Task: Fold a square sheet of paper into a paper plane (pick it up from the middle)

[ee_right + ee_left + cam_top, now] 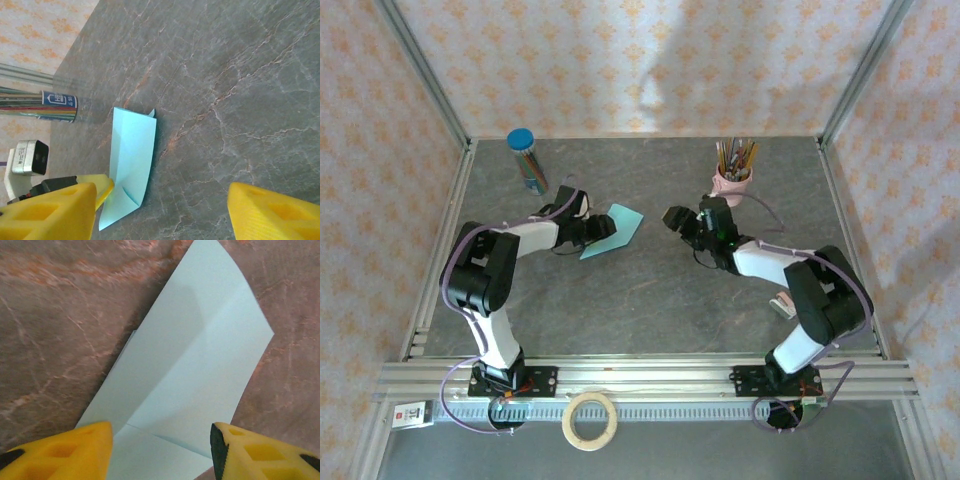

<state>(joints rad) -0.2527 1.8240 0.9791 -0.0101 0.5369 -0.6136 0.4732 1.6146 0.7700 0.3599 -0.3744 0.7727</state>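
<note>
Left gripper [161, 434] straddles paper [220, 380], creases [190, 353] close-up

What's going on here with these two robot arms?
Two arms are folding a turquoise sheet of paper into a plane on the table. The left gripper is over the partly folded sheet, its fingers apart above the near end. The right gripper is open, off to the side, not touching the paper.
</note>
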